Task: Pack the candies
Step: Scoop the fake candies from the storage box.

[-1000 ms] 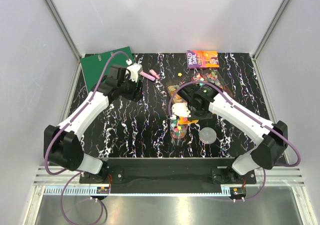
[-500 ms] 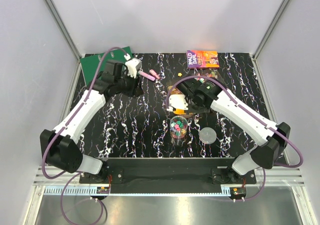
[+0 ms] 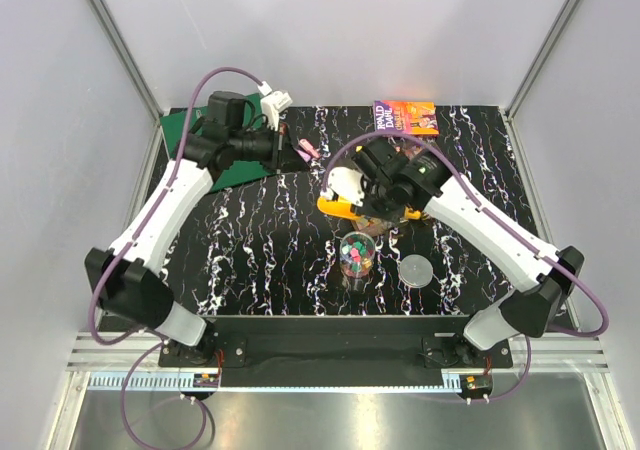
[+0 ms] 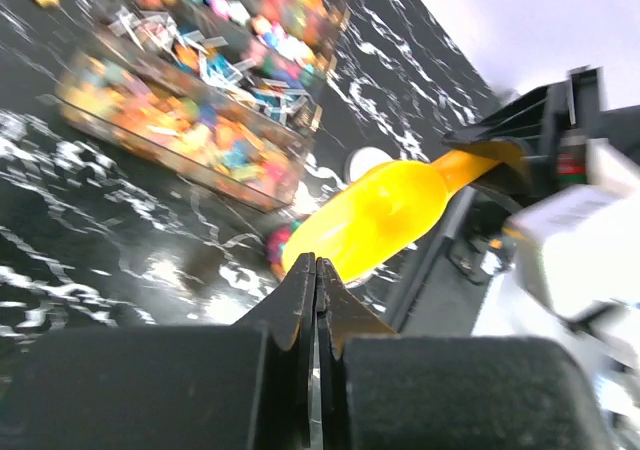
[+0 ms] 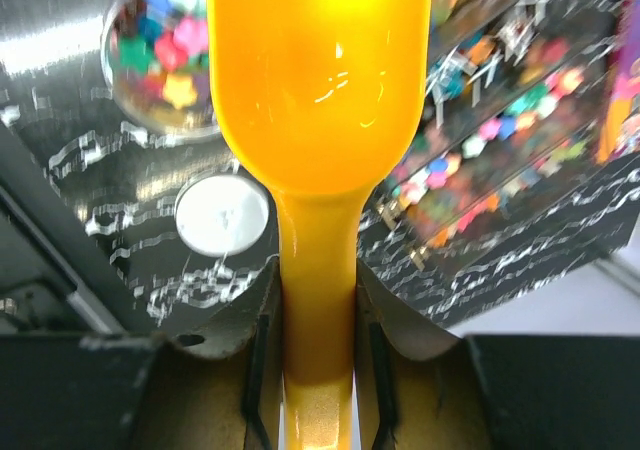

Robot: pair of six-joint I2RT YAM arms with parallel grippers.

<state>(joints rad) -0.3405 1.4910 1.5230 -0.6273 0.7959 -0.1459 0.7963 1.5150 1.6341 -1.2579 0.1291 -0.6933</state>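
Note:
The candies lie in a clear tray (image 4: 190, 120) and partly fill a clear cup (image 3: 357, 255); the right wrist view shows both that cup (image 5: 165, 55) and the tray (image 5: 490, 135). My right gripper (image 5: 318, 310) is shut on the handle of the yellow scoop (image 5: 318, 90). From above, the scoop (image 3: 335, 207) hangs just behind and left of the cup, with the right gripper (image 3: 362, 198) beside it. Raised over the far left of the table, my left gripper (image 4: 316, 260) is shut with nothing in it, and in the top view that left gripper (image 3: 283, 152) points towards the scoop.
A white round lid (image 3: 416, 269) lies right of the cup. Pink highlighters (image 3: 305, 150) lie near the left gripper. A green binder (image 3: 195, 135) sits at the far left corner, and a purple book (image 3: 405, 117) lies at the far edge.
The left gripper has shut and its arm has lifted back and slightly to the right. The right arm has carried the scoop away from above the cup, back and to the left.

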